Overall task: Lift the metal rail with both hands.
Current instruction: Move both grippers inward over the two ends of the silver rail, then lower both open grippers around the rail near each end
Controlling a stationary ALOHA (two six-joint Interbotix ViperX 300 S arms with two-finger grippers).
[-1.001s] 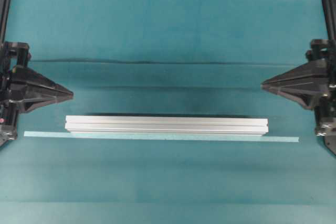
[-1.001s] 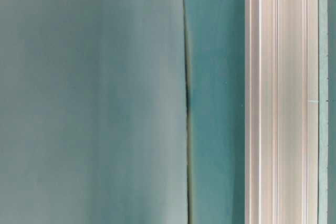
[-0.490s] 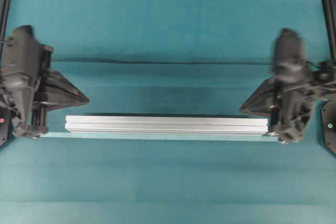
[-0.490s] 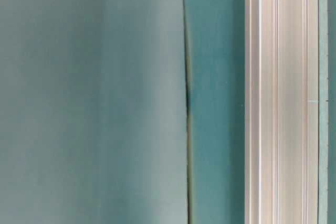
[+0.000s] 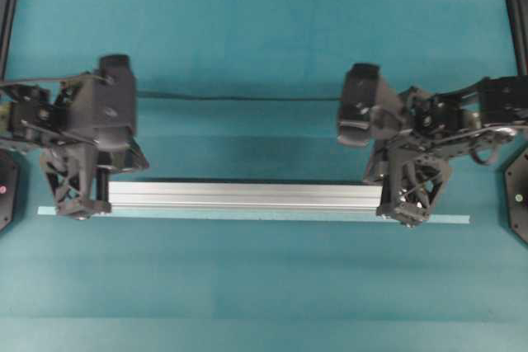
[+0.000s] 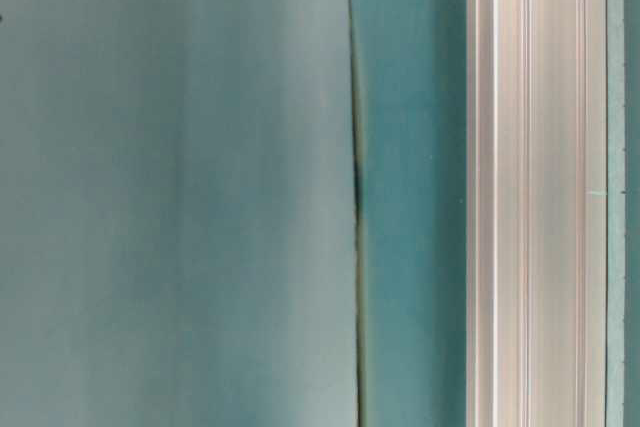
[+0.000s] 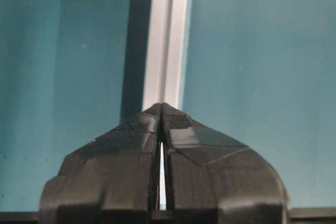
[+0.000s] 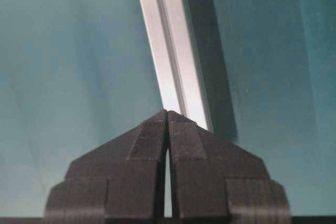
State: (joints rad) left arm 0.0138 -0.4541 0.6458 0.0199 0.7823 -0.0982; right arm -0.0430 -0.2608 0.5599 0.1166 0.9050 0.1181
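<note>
The rail (image 5: 243,195), a long silver aluminium bar with lengthwise grooves, lies flat on the teal bench (image 5: 264,39), running left to right. A thin pale-blue tape strip (image 5: 450,219) lies just beside its near edge and sticks out past both ends. The left end effector (image 5: 78,204), black with triangular lattice fingers, hangs over the rail's left end with its fingertips pressed together, holding nothing. The right end effector (image 5: 408,208) sits likewise over the right end, closed and empty. A dark seam (image 5: 247,98) crosses the bench farther back. Bare bench lies near and far of the rail.
</note>
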